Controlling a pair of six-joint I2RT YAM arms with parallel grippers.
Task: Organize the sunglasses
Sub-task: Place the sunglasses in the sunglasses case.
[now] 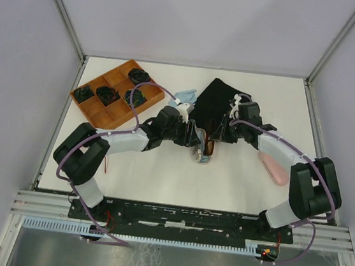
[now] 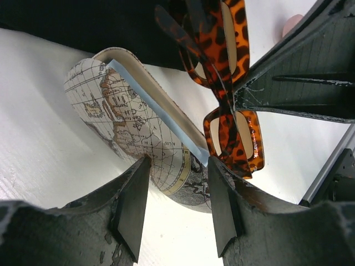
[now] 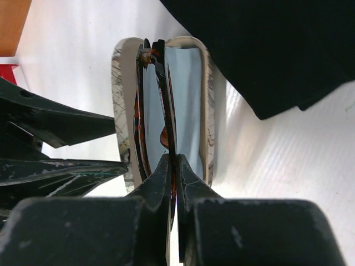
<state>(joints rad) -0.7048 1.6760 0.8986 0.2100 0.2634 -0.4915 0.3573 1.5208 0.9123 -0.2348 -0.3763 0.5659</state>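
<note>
The tortoiseshell sunglasses (image 1: pixel 210 147) (image 2: pixel 233 133) (image 3: pixel 165 83) hang folded, edge-down, over the mouth of an open map-patterned glasses case (image 1: pixel 198 151) (image 2: pixel 138 127) (image 3: pixel 123 100) with a pale blue lining. My right gripper (image 1: pixel 219 136) (image 3: pixel 175 162) is shut on the sunglasses' frame. My left gripper (image 1: pixel 194 140) (image 2: pixel 176 172) has its fingers on both sides of the case's rounded end and holds it up above the white table. A scrap of red shows at the left edge of the right wrist view; I cannot tell what it is.
A black cloth (image 1: pixel 222 103) (image 3: pixel 266 50) lies just behind the case. An orange compartment tray (image 1: pixel 113 109) with dark items stands at the back left. A pink oblong case (image 1: pixel 275 168) lies under the right arm, and a light blue cloth (image 1: pixel 185 97) lies by the black one.
</note>
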